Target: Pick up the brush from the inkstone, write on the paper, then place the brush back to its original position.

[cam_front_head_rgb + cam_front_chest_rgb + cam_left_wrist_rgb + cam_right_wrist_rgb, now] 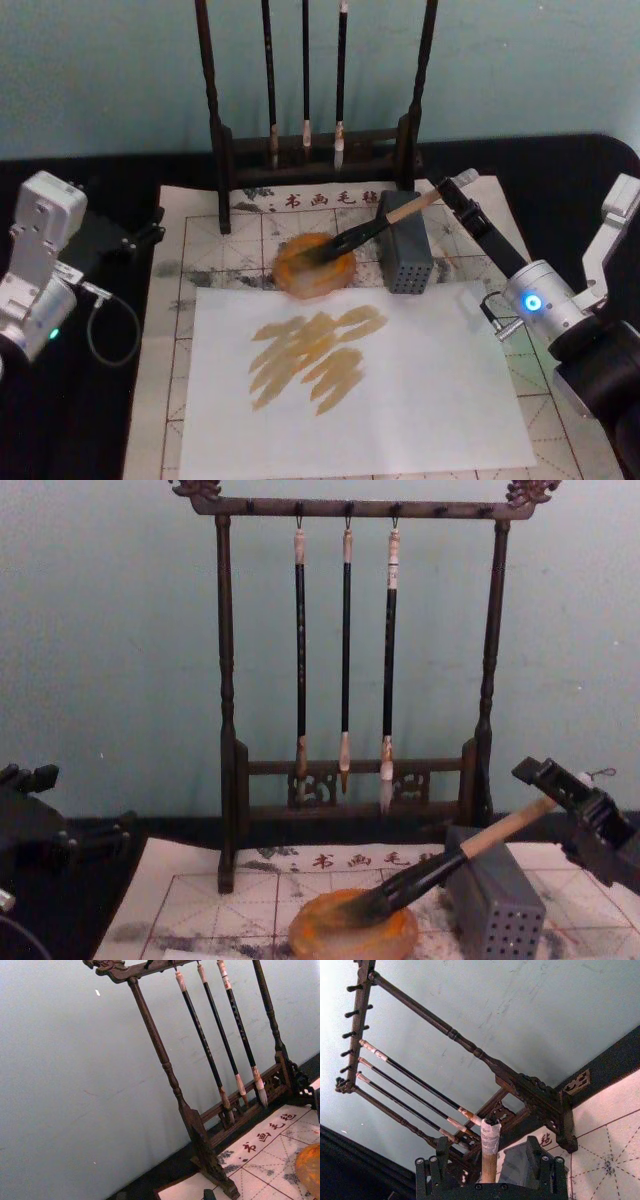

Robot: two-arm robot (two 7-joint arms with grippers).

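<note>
While right gripper (560, 792) is open around brush (440, 868), bristles touch inkstone (352, 935).

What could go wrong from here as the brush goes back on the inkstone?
The right gripper is open around the brush at its far end, so the bristles could swing and smear the paper. The handle leans over the grey perforated block; lowering might catch it. Pressing down could push the inkstone.

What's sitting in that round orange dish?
The brush's black bristles rest in the inkstone, its handle leaning over the grey block into the right gripper. The dish centre beneath the bristles is covered.
</note>
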